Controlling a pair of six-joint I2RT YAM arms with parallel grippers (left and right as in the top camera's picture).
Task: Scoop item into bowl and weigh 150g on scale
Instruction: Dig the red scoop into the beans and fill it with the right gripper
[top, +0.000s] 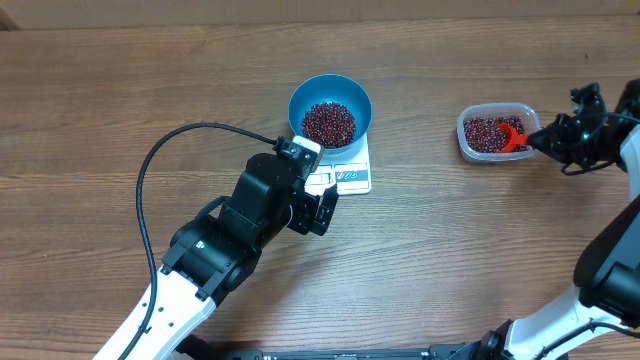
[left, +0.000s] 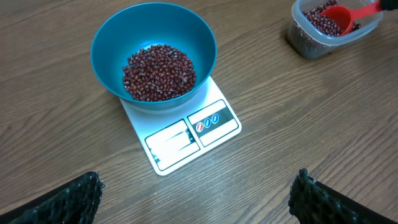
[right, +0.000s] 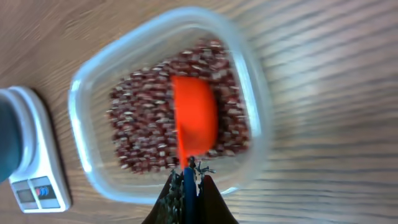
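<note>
scale (left: 180, 142) lettering too small, illegible

Brown wooden table (top: 100, 80) (grain visible), evenly lit.

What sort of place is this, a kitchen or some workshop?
Probably a robot test bench, not a kitchen: a left arm and a right arm with a red scoop stand at a wooden table set with a scale, a blue bowl of beans and a plastic tub.
</note>
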